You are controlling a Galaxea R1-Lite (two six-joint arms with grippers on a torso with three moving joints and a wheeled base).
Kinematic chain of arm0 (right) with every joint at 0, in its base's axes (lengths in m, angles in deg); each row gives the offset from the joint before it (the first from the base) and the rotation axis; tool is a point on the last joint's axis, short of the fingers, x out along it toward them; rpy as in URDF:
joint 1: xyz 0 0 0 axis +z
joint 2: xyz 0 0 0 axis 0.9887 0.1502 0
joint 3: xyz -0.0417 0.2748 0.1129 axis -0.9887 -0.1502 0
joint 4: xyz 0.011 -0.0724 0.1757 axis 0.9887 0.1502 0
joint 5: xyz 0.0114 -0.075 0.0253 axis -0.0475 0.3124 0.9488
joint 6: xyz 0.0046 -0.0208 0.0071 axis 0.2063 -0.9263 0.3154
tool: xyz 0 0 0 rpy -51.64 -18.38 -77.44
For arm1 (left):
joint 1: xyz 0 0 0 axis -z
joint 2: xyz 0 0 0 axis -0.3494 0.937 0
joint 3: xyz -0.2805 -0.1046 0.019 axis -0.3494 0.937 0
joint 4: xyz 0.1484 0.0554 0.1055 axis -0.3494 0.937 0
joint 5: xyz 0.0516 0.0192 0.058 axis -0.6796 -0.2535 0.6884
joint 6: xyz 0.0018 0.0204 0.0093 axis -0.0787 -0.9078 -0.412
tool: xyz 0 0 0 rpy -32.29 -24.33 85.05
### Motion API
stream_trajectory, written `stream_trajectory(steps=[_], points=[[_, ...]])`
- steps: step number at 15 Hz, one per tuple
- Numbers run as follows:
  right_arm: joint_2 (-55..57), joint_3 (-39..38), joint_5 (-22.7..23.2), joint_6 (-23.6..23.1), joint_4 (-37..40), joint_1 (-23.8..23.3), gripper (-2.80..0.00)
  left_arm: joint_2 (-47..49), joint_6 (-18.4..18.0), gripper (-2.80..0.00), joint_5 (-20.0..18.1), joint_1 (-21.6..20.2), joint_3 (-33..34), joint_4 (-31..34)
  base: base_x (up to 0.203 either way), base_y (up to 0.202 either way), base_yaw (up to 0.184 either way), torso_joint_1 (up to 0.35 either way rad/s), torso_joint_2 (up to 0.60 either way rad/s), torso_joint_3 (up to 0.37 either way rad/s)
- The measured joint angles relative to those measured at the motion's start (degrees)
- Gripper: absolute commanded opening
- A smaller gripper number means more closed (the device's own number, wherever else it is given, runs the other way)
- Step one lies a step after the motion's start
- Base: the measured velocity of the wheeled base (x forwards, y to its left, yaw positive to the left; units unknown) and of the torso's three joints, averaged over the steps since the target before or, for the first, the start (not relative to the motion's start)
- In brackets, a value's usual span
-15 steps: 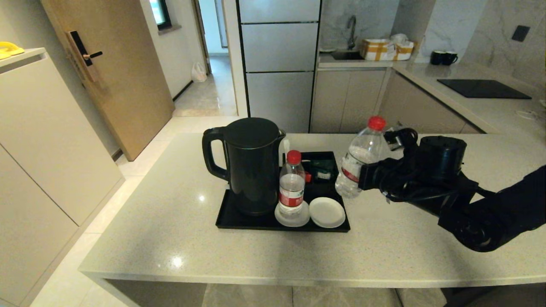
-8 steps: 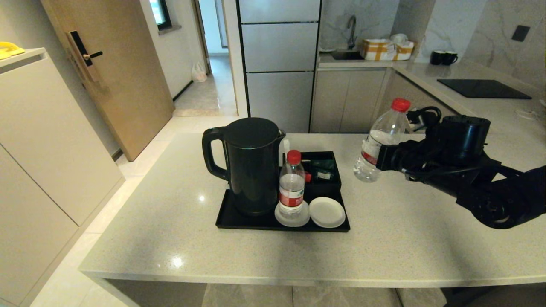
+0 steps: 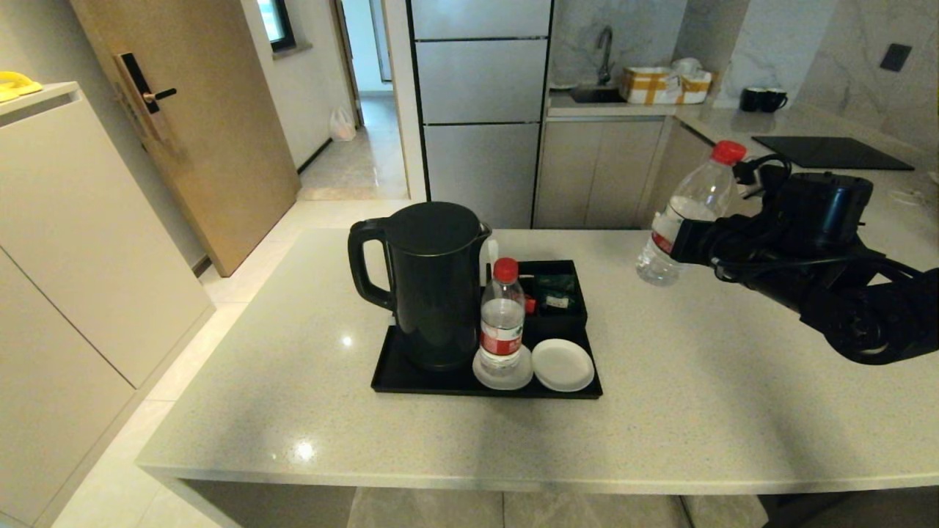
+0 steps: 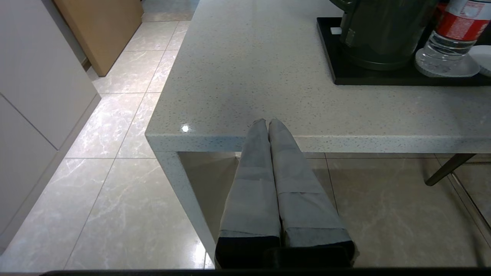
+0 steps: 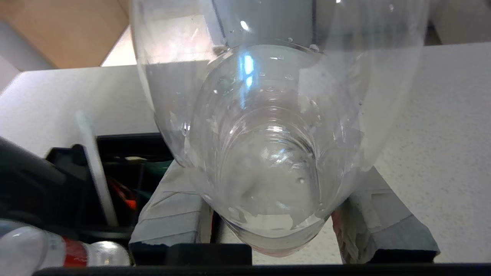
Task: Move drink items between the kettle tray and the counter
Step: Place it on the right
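Observation:
My right gripper (image 3: 686, 242) is shut on a clear red-capped water bottle (image 3: 686, 213), holding it tilted in the air above the counter (image 3: 697, 381), to the right of and beyond the kettle tray (image 3: 411, 381). In the right wrist view that bottle (image 5: 268, 126) fills the space between the grey fingers (image 5: 172, 207). A second water bottle (image 3: 502, 323) stands upright on a white coaster on the tray, beside the black kettle (image 3: 433, 282). My left gripper (image 4: 267, 123) is shut and empty, parked in front of the counter's near edge.
A second white coaster (image 3: 563, 364) and a black sachet box (image 3: 557, 293) also sit on the tray. Behind lie a paler worktop with a black hob (image 3: 832, 152), a sink and cupboards. A wooden door (image 3: 191, 110) stands at the left.
My right gripper has carried the bottle up and to the right, away from the tray. The other bottle, kettle and left arm have stayed put.

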Motion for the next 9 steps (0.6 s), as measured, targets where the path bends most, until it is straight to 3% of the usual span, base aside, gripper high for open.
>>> stream_trajectory(steps=[9], points=[[0.9,2.2,-0.3,2.5,1.8,-0.4,-2.8,0.0,0.0,-2.8,0.0,0.0,0.0,0.0,0.0,0.0,0.0,0.0,0.0,0.0]])
